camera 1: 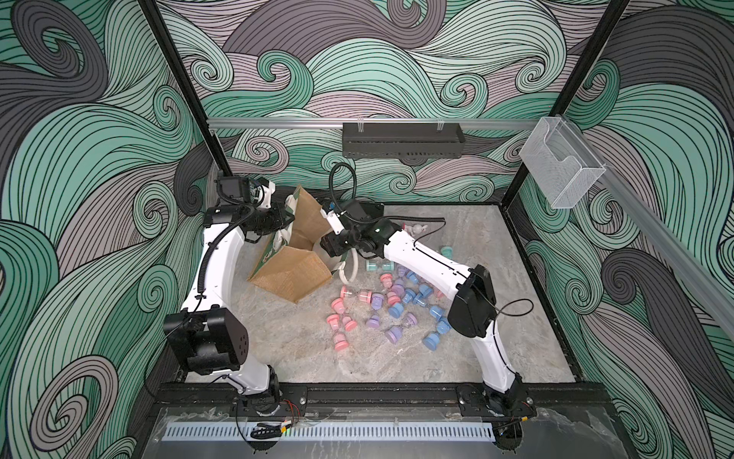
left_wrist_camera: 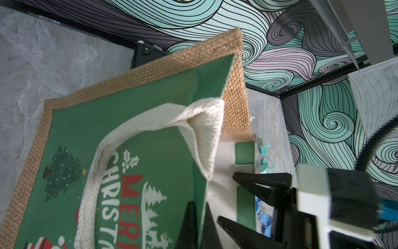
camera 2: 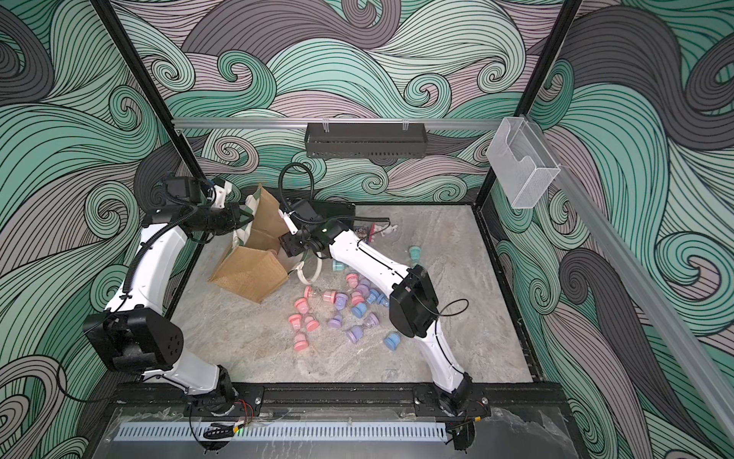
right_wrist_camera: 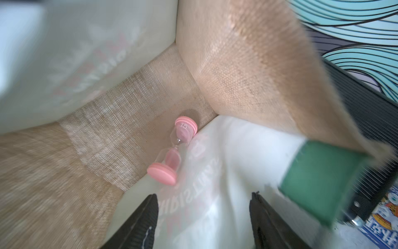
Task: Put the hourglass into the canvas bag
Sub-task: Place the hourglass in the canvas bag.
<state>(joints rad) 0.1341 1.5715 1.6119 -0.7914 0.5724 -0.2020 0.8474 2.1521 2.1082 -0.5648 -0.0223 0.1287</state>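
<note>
The canvas bag [camera 1: 290,274] stands open at the back left of the table, burlap with green printed panels [left_wrist_camera: 163,151] and cream handles. My left gripper [left_wrist_camera: 199,207] is shut on the rim of a green panel and holds the mouth open; in a top view it sits at the bag's left side [camera 1: 286,217]. My right gripper [right_wrist_camera: 203,198] hangs over the bag's mouth [camera 1: 323,246], open with nothing between its fingers. A pink hourglass [right_wrist_camera: 174,151] lies on its side on the bag's burlap floor, below and apart from the right fingertips.
Several loose pink, purple, blue and teal hourglasses [camera 1: 391,308] lie scattered on the table right of the bag, under the right arm. A flat black case [right_wrist_camera: 366,107] lies behind the bag at the back wall. A small toy figure [camera 1: 417,229] stands beside it.
</note>
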